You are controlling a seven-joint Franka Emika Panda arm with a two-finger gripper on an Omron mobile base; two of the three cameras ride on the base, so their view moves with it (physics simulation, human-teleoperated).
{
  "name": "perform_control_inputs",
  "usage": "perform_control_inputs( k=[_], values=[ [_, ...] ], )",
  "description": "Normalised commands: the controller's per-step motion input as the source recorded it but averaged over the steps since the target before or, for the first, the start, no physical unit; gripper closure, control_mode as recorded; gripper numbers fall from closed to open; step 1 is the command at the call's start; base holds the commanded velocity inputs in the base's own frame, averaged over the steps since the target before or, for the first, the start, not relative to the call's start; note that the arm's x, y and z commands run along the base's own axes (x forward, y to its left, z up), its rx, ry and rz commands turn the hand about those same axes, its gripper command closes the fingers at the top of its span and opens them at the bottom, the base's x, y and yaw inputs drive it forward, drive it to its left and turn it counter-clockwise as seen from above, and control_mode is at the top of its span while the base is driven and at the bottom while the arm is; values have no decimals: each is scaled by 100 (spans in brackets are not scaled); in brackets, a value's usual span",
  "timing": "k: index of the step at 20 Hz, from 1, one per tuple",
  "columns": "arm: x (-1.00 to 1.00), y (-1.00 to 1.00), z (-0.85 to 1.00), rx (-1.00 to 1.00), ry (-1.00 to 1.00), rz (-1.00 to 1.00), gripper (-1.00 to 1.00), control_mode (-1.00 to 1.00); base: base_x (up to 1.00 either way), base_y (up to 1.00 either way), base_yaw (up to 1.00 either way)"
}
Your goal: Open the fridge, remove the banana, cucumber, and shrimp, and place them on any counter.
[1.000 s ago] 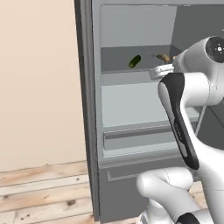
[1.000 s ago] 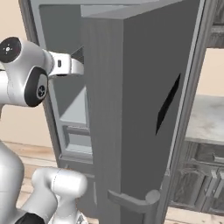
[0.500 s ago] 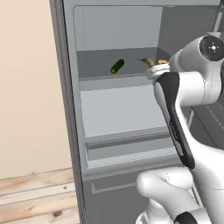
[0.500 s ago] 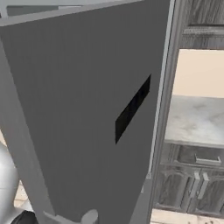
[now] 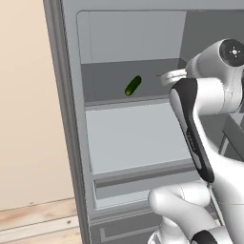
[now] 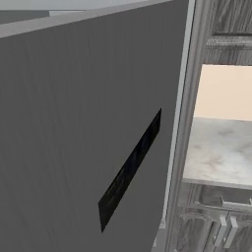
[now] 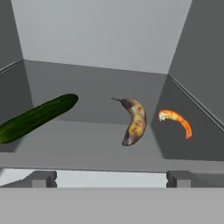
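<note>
The fridge [image 5: 64, 109] stands open, and its door [image 6: 74, 123] with the black dispenser panel [image 6: 130, 170] is swung out close to the right base camera. On an upper shelf [image 7: 87, 146] lie the dark green cucumber [image 7: 37, 117] at the left, the brown-mottled banana [image 7: 134, 122] in the middle and the orange shrimp [image 7: 176, 121] at the right by the side wall. The cucumber [image 5: 133, 86] also shows from the left base. My gripper [image 7: 111, 179] is open at the shelf's front edge, short of all three and roughly in line with the banana, holding nothing.
A wider pale shelf [image 5: 133, 138] and a drawer front [image 5: 143, 178] sit below the food shelf. A beige wall [image 5: 28, 119] and wooden floor [image 5: 38, 221] lie left of the fridge. Right of the door is a marbled worktop [image 6: 221, 152] over dark cabinets [image 6: 216, 226].
Both base views have shifted and closed in on the fridge, so the base has moved. The door now covers most of the right base view, and the shelf looks larger.
</note>
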Motion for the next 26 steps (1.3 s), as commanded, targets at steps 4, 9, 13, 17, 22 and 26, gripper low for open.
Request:
perform_control_inputs(
  k=[4, 9, 13, 17, 22, 26],
  values=[
    [0, 0, 0, 0, 0, 0, -100, 100, 55, 0, 0],
    [0, 0, 0, 0, 0, 0, -100, 100, 22, 0, 0],
    [0, 0, 0, 0, 0, 0, -100, 100, 0, 0, 0],
    [14, 0, 0, 0, 29, 0, -100, -100, 4, 0, 0],
    [16, -5, 0, 0, 28, -13, -100, -100, 0, 0, 0],
    [21, -8, 0, 0, 7, -13, -100, -100, 0, 0, 0]
  ],
)
